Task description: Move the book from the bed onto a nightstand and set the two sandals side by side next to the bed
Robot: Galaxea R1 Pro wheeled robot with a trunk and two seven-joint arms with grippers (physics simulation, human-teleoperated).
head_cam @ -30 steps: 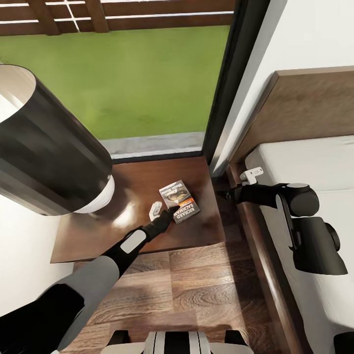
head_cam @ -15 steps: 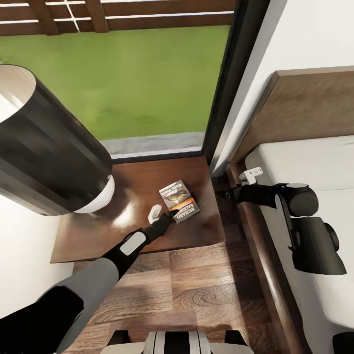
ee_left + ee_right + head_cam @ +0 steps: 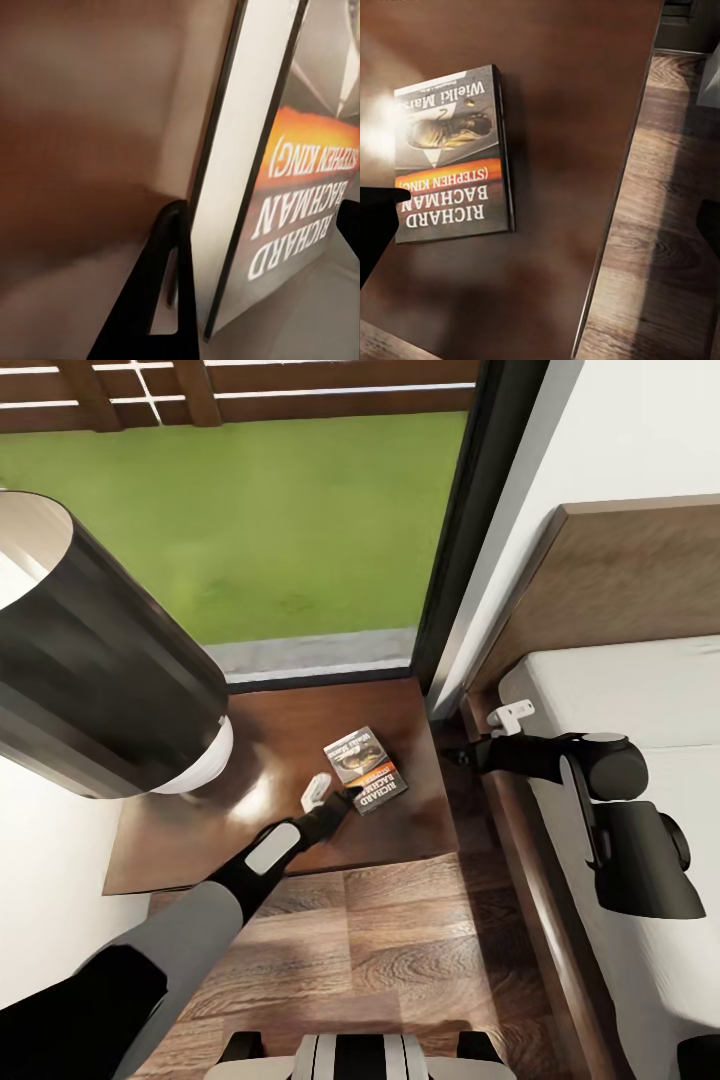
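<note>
The left hand (image 3: 335, 797) is spread open at the near corner of the book (image 3: 365, 769). One finger (image 3: 161, 300) sits right beside the book's edge, and the other sits on the far side. The book lies flat on the dark brown nightstand (image 3: 270, 830), beside the bed (image 3: 640, 700). Its cover has an orange band and white letters. The right hand (image 3: 490, 735) hangs between the nightstand and the bed, and I cannot tell how open it is.

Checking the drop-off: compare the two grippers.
The left gripper is over the nightstand, fingers either side of the book's edge; the right gripper hangs beside the bed, holding nothing. Left reaches away from the robot; right points toward the nightstand. Both look open.
</note>
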